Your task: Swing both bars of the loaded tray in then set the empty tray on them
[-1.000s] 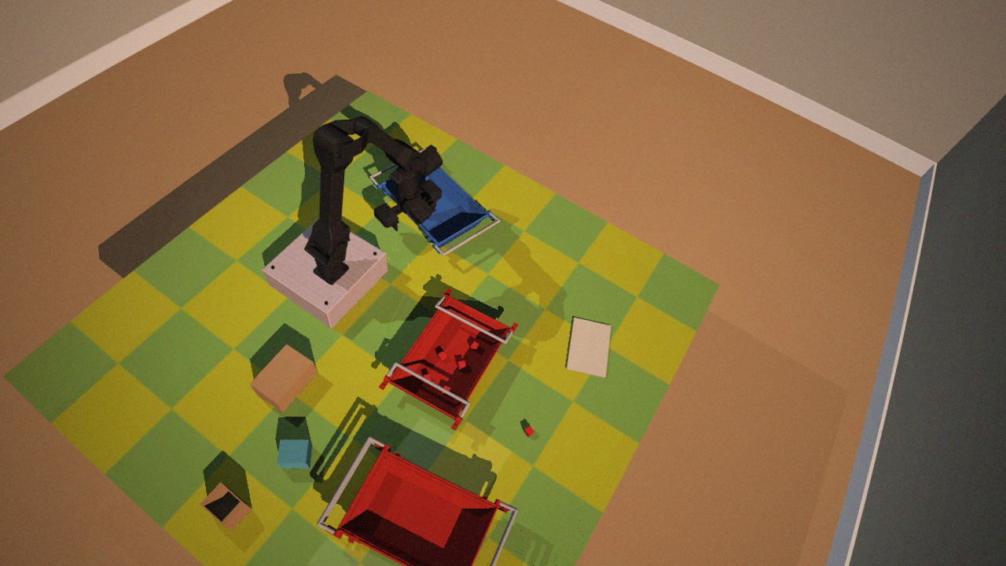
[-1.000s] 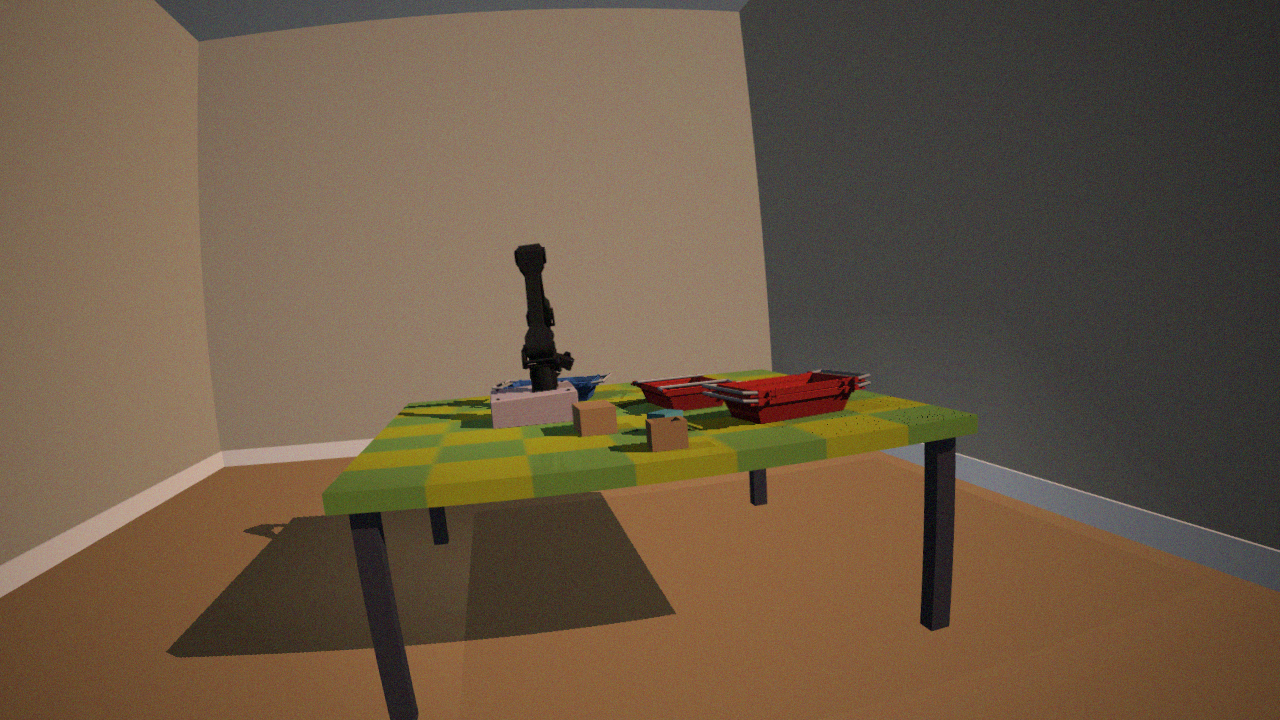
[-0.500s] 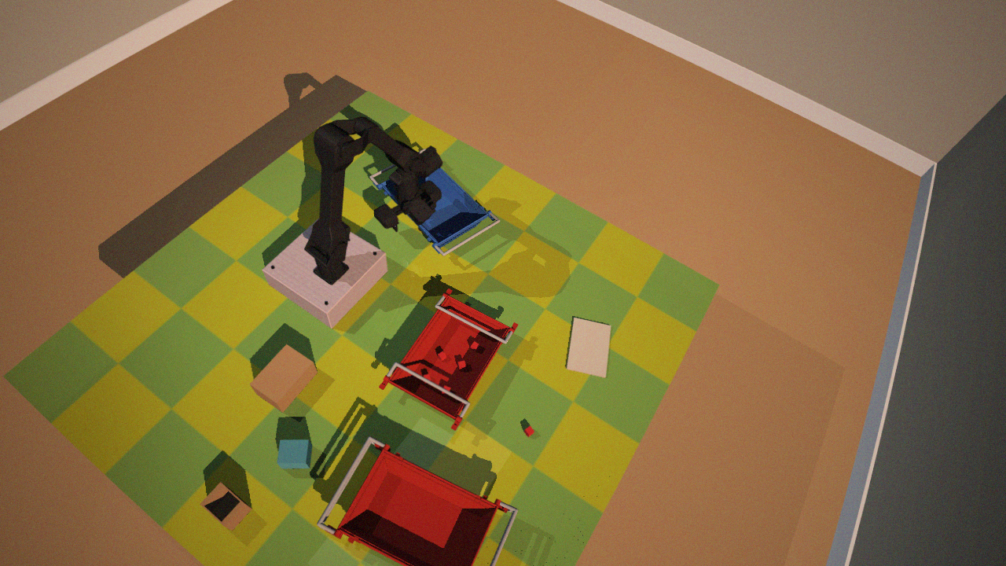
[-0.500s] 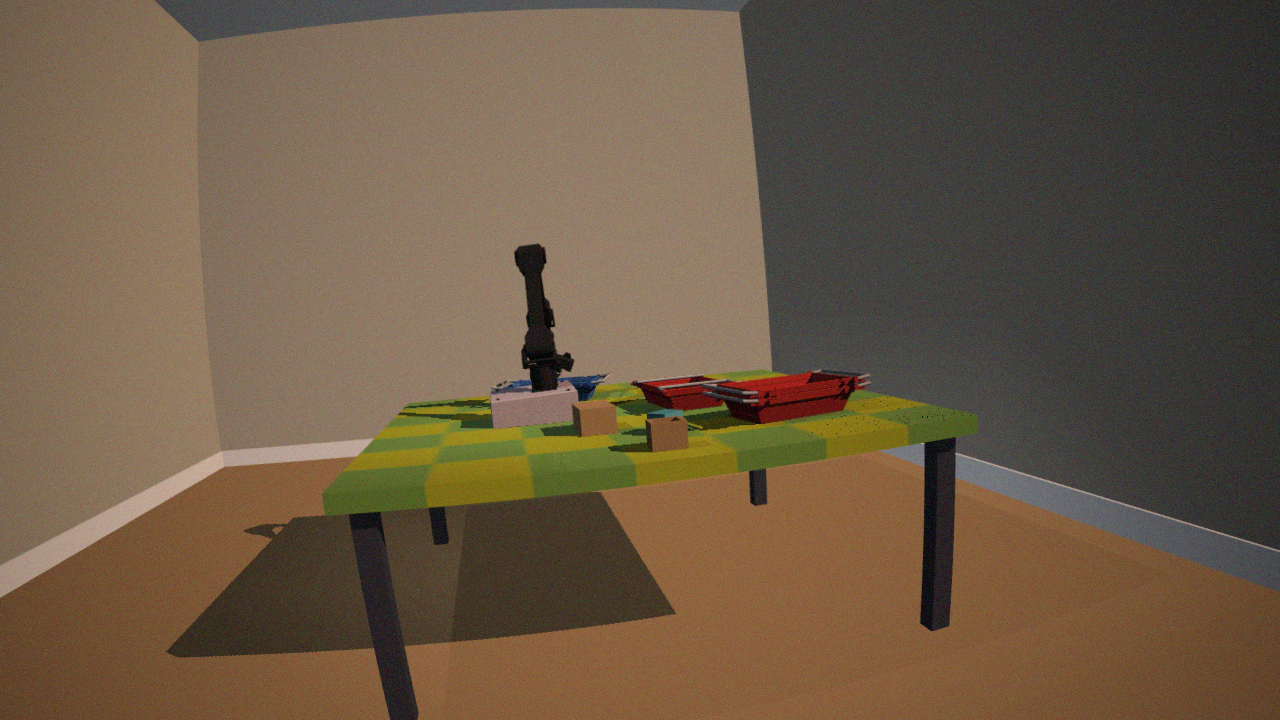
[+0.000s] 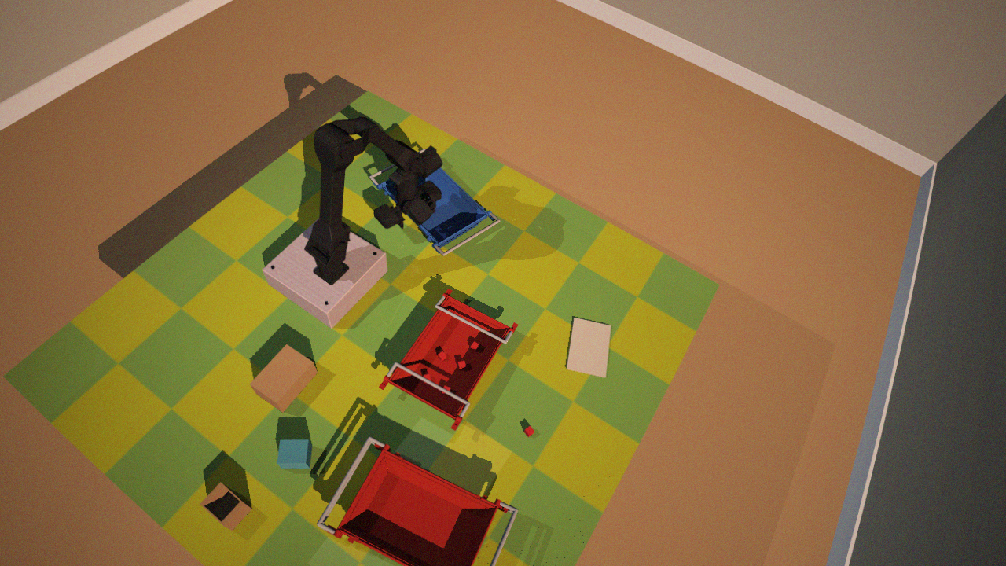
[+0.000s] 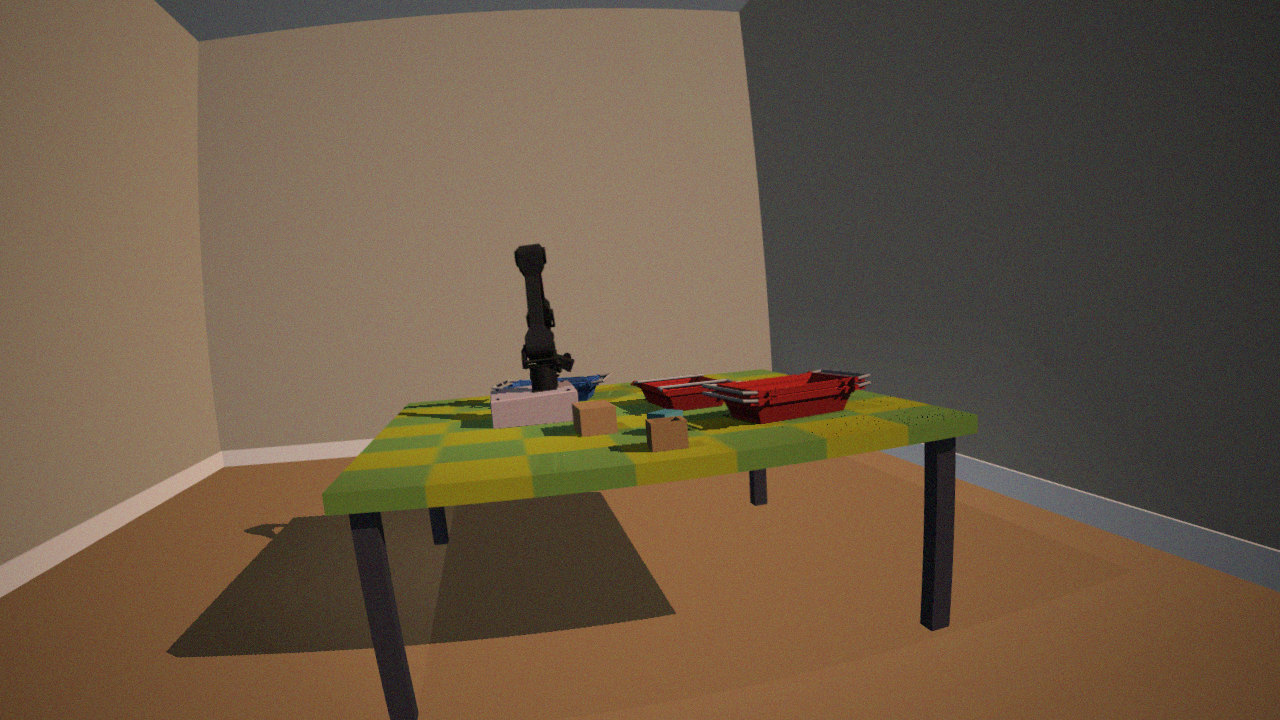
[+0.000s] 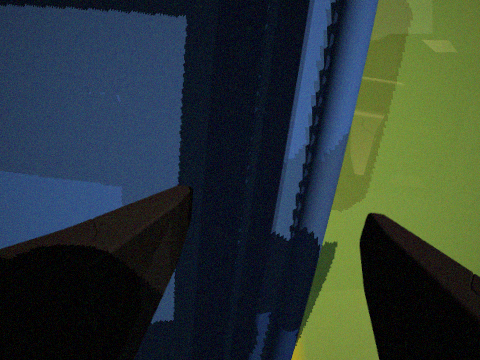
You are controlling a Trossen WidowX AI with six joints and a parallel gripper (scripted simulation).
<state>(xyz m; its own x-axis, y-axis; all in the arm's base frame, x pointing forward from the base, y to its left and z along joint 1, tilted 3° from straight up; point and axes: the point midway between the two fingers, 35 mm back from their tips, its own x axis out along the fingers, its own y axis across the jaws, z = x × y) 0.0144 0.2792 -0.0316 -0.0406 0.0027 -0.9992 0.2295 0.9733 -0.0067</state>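
1. Claw (image 5: 416, 213) (image 7: 278, 215), black, one: about half open, one fingertip over the tray's interior and the other outside its wall. Gaps show on both sides; it holds nothing.
2. Blue tray (image 5: 457, 200) (image 6: 586, 389) (image 7: 100, 100), the task's empty one: on the checkered table (image 5: 604, 246) (image 6: 501, 479), below the claw, its long wall between the fingertips. End bars (image 5: 470, 237) (image 5: 383, 170), pale, two: swung outward.
3. Arm (image 5: 332, 186) (image 6: 537, 308), black, bent over toward the blue tray, mounted on a pale pink pedestal (image 5: 288, 270) (image 6: 534, 407).
4. Loaded tray (image 5: 430, 344) (image 6: 684, 394), red, with small red blocks (image 5: 461, 363) scattered inside. Grey bars (image 5: 472, 322) (image 5: 430, 384), two: both lying in across its top, nothing resting on them.
5. Tan box (image 5: 284, 376) (image 6: 594, 419), one, near the pedestal.
6. Pale slab (image 5: 589, 346), flat, well apart from the trays.
7. Loose red block (image 5: 529, 431), tiny, outside the loaded tray.
8. Teal block (image 5: 295, 453) (image 6: 665, 414), one.
9. Larger red tray (image 5: 415, 506) (image 6: 787, 396), bars outward, partly cropped in the top view.
10. Small brown box (image 5: 234, 517) (image 6: 667, 435), dark patch on top, farthest from the claw.
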